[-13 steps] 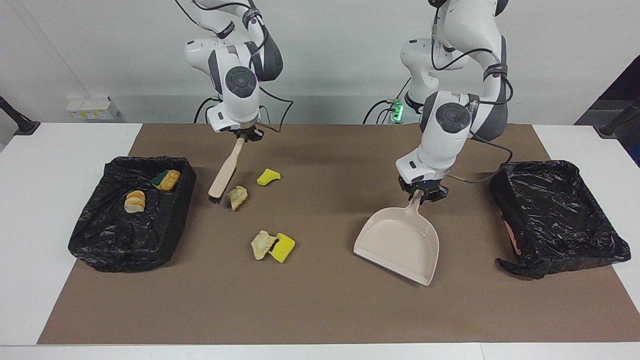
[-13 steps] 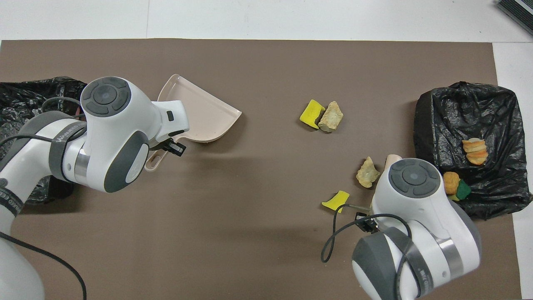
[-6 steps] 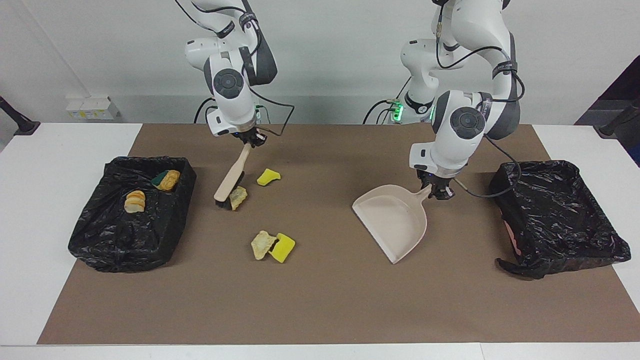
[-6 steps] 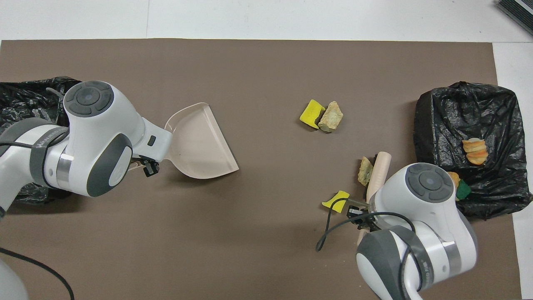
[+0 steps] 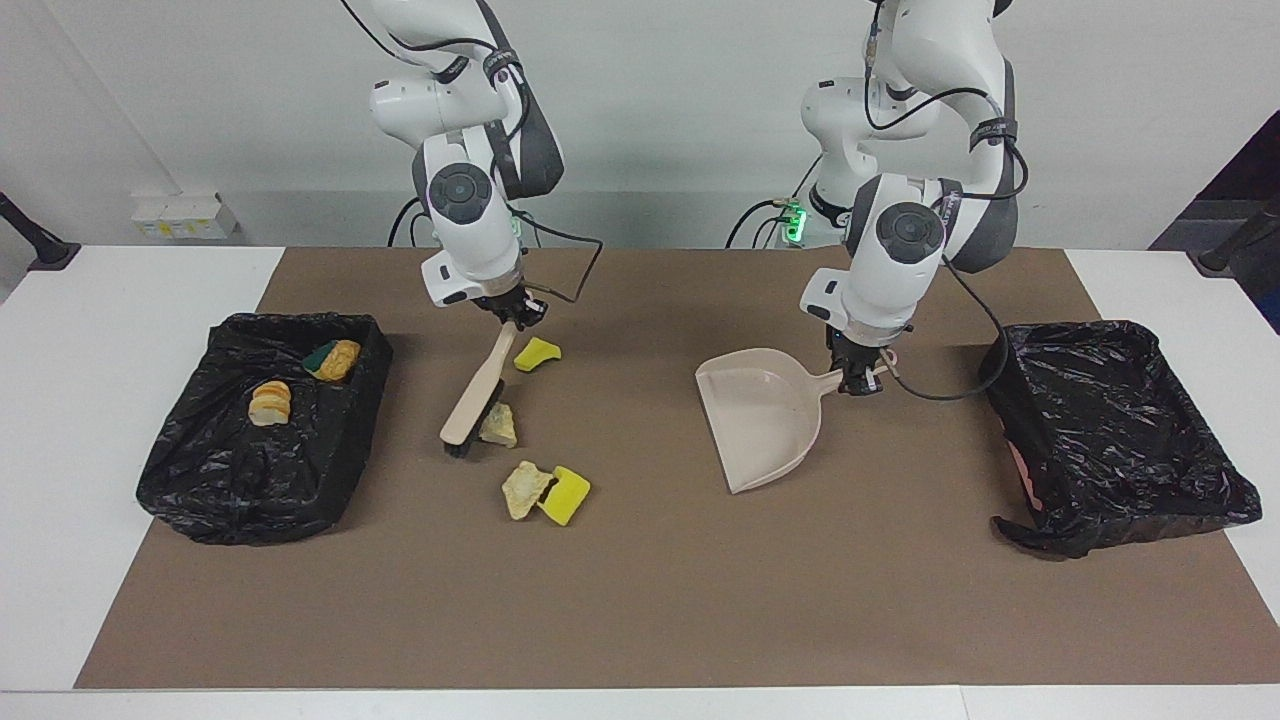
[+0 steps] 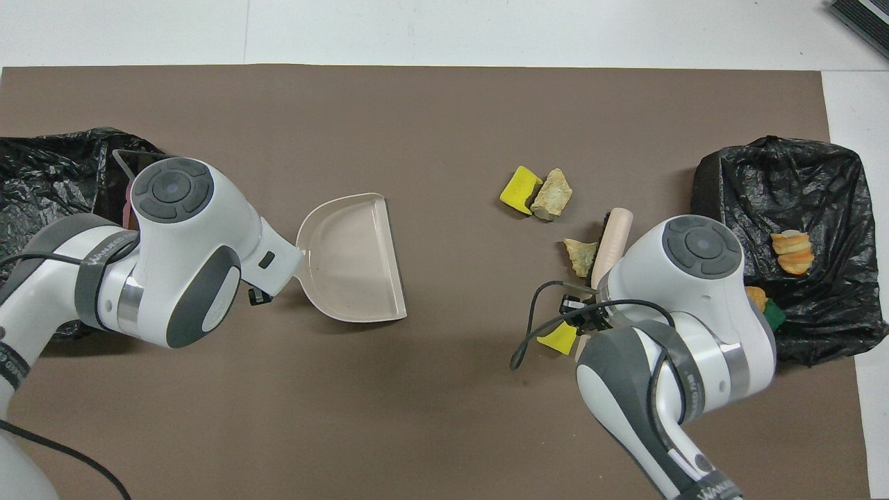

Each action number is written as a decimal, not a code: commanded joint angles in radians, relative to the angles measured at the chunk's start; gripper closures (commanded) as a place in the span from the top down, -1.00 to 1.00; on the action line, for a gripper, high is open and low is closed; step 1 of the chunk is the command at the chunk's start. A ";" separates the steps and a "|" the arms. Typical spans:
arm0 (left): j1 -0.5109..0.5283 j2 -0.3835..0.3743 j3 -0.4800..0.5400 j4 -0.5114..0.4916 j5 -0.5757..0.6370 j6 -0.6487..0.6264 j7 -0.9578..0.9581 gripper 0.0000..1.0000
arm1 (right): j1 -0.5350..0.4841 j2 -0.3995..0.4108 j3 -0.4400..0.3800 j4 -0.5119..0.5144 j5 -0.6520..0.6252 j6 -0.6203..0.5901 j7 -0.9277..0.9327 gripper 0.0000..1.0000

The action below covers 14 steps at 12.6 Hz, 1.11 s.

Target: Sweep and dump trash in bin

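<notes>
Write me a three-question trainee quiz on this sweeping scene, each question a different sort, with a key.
1. True or false: the dustpan already holds trash.
2. Which tool does the right gripper hold? A) brush B) dustpan C) sponge
3. Fill in: the brush head touches a pale tan ____.

Key: 1 false, the pan, held by the left gripper, is empty. 2 A. 3 chunk.

Both arms reach down over the desk, wrists bent. The right tool [image 5: 515,312] is clamped tight, pointing toward seven o'clock in the facing view. The left tool [image 5: 858,377] is likewise clamped, pointing toward eight o'clock in that view.
</notes>
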 commanded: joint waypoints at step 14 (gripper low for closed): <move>-0.056 -0.079 0.011 -0.110 0.002 0.053 -0.083 -1.00 | 0.228 -0.171 0.010 -0.093 0.147 -0.307 0.586 -1.00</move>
